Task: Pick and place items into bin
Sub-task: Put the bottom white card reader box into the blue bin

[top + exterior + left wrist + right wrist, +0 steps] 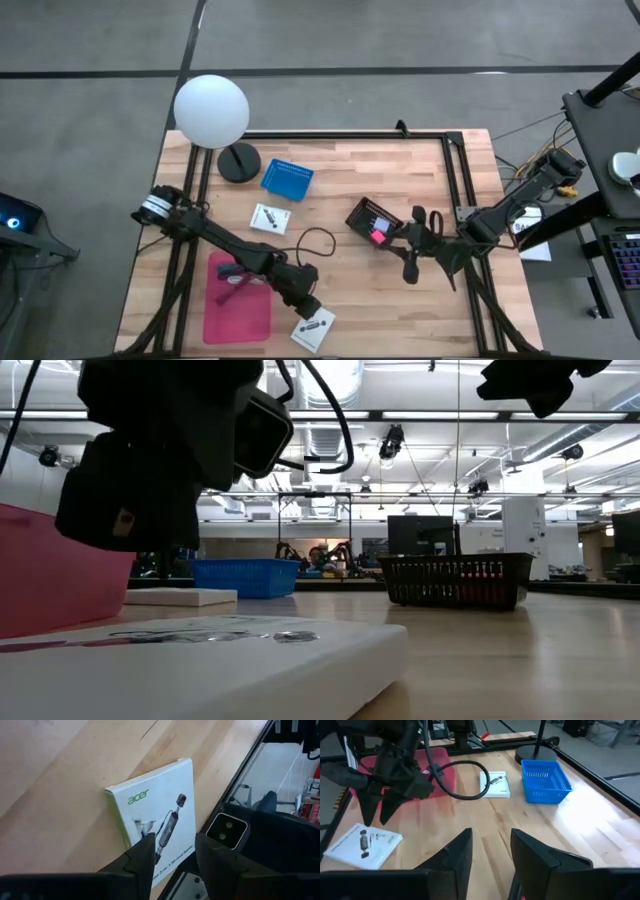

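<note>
2 flat white acer-branded boxes lie on the wooden table (55,775).

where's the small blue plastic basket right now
In the high view the small blue plastic basket sits at the table's far centre-left, beside the round black lamp base.

High view: overhead, straight down, whole desk (400,290) and both arms. Low view: desk-top level, looking across into room; white box (200,650) very near lens. Left wrist view: close, angled down; same white box (155,805) just ahead of fingers (142,860). Right wrist view: looks across desk past fingers (457,855); shares blue basket (545,782), pink bin (435,767), left arm with high view.
</note>
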